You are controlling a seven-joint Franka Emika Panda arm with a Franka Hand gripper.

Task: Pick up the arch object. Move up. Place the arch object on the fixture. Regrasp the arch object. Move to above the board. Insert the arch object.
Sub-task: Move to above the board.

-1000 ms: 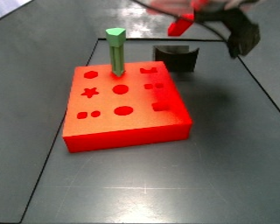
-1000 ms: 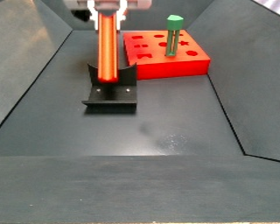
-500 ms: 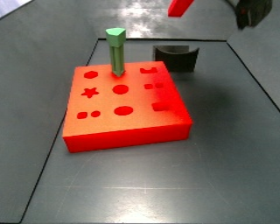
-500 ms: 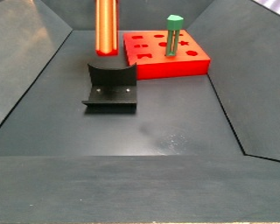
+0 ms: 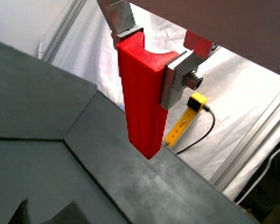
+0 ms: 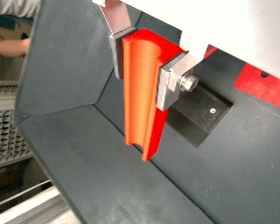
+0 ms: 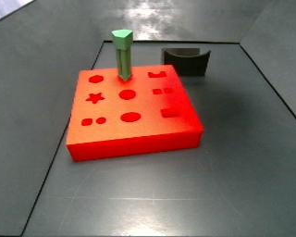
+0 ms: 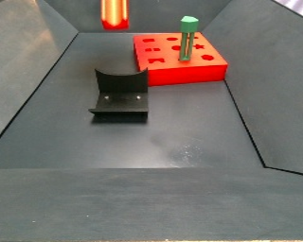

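In both wrist views my gripper [image 5: 150, 54] [image 6: 146, 61] is shut on the arch object [image 5: 143, 101] [image 6: 140, 98], a long bright red bar whose notched end sits between the silver fingers. The bar hangs free, high above the dark floor. A side view shows only its lower end [image 8: 114, 13] at the upper edge, above the fixture [image 8: 120, 92]; the gripper itself is out of that view. The fixture [image 7: 188, 61] [image 6: 206, 118] stands bare beside the board [image 7: 132, 143] [image 8: 180, 74] [image 6: 265, 83]. The orange-red board has several cut-out holes on top.
A green triangular-topped post [image 7: 122, 56] [image 8: 188, 38] stands upright in the board near its far edge. Dark sloping walls [image 8: 41, 76] enclose the floor. A yellow strip [image 5: 187, 118] hangs outside the enclosure against a white sheet.
The gripper has risen straight up with the arch object, lifting it off the fixture. Gripper and bar have left one side view entirely; only the bar's tip remains in the other.
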